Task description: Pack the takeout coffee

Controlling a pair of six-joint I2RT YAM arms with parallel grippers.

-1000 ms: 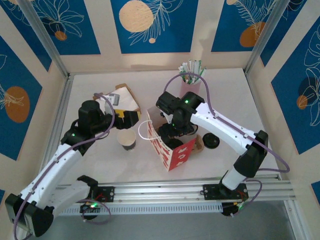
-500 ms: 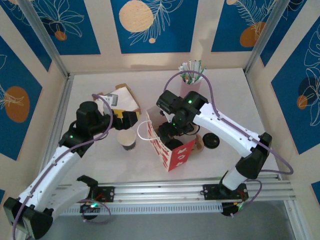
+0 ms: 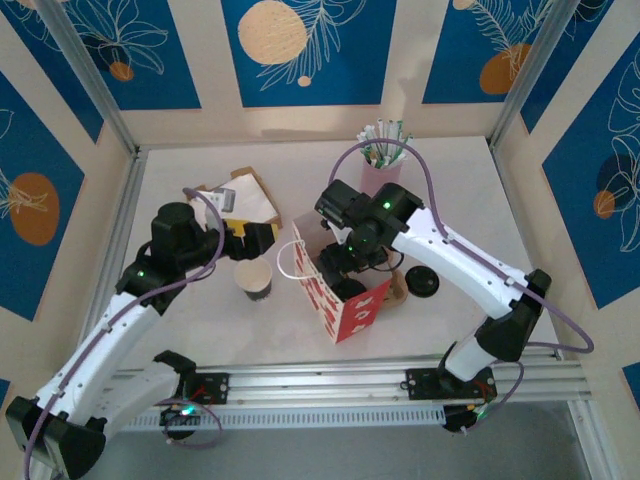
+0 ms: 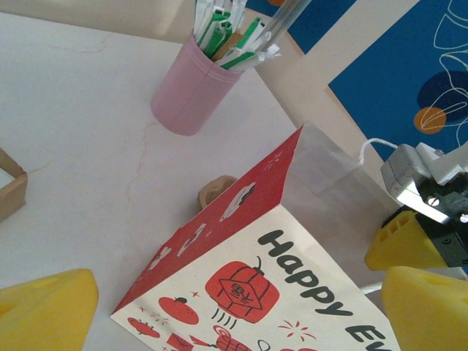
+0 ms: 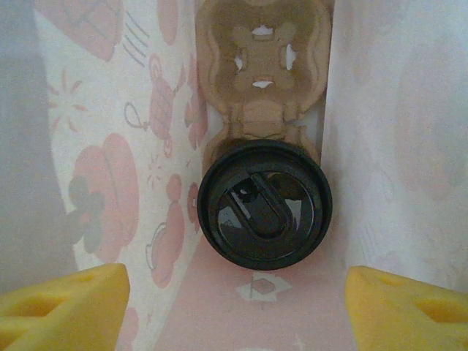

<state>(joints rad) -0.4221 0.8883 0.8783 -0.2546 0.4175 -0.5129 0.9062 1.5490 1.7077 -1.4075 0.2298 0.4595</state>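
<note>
A red-and-white paper bag (image 3: 345,300) stands open in the middle of the table. My right gripper (image 3: 345,266) hangs over its mouth and looks down into it. Inside, a coffee cup with a black lid (image 5: 265,205) sits in a brown cardboard carrier (image 5: 262,51). The right gripper (image 5: 238,307) is open, its yellow fingertips (image 5: 66,303) apart above the cup and touching nothing. My left gripper (image 3: 256,236) is open just left of the bag (image 4: 292,285). An open paper cup (image 3: 255,282) with no lid stands below it.
A loose black lid (image 3: 421,282) lies right of the bag beside a brown cardboard piece (image 3: 397,288). A pink holder of straws (image 3: 382,165) stands at the back. A cardboard box (image 3: 245,198) sits at the back left. Walls close in three sides.
The right arm's elbow has swung a little to the right and its jaws have narrowed slightly over the bag. The left arm has hardly moved.
</note>
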